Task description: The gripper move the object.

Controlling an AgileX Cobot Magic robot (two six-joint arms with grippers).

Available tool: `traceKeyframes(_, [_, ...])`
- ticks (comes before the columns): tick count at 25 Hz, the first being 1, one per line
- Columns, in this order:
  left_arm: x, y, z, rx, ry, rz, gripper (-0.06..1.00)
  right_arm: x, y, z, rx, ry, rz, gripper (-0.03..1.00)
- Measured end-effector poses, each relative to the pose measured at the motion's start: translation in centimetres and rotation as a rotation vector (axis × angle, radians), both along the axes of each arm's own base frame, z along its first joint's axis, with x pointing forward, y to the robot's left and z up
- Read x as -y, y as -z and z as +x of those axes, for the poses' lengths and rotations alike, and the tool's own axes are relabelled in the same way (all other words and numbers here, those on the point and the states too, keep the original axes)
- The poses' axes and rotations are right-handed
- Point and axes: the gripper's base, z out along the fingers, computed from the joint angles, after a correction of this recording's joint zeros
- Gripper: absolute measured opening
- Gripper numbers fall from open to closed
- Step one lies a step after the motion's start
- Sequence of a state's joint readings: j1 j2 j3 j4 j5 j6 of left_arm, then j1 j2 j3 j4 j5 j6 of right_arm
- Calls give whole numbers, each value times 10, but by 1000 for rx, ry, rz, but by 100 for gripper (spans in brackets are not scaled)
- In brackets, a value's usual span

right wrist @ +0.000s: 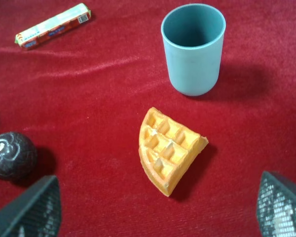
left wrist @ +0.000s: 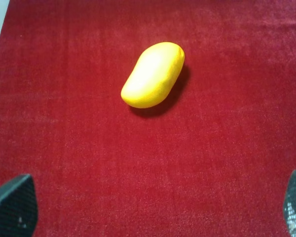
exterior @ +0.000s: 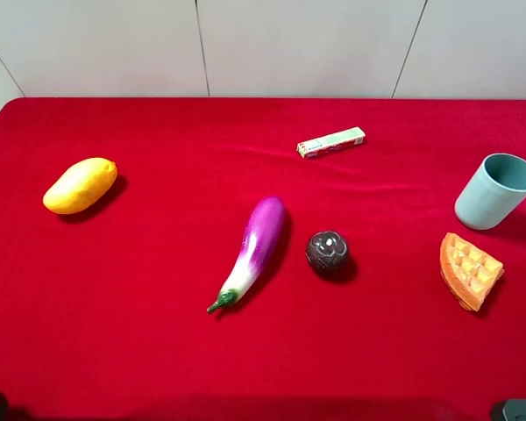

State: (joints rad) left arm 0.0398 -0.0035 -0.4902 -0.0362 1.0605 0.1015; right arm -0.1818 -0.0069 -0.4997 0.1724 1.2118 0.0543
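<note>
The pale blue-green cup [exterior: 495, 190] stands upright and empty at the right edge of the red table; in the right wrist view the cup [right wrist: 193, 49] is ahead of the gripper. My right gripper [right wrist: 155, 210] is open and empty, well short of the cup, with the waffle piece between them. My left gripper [left wrist: 153, 210] is open and empty over bare cloth, a short way from the mango [left wrist: 153, 74]. In the high view only dark bits of both arms show at the bottom corners.
A yellow mango [exterior: 80, 185] lies at the left. A purple eggplant [exterior: 254, 250] and a dark round ball [exterior: 327, 252] lie mid-table. An orange waffle piece [exterior: 469, 269] lies just in front of the cup. A small long box [exterior: 330, 142] lies toward the back.
</note>
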Motion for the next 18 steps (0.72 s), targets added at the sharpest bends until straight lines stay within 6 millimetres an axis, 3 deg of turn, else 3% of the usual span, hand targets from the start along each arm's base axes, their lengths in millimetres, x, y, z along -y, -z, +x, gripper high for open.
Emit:
traceKeyframes(6, [0,0,0,0,0,0,99,0,0,0,1,5,7,60])
traceKeyframes(13, [0,0,0,0,0,0,99,0,0,0,1,6,7,45])
traceKeyframes(18, [0,0,0,0,0,0,99,0,0,0,3,6,7,43])
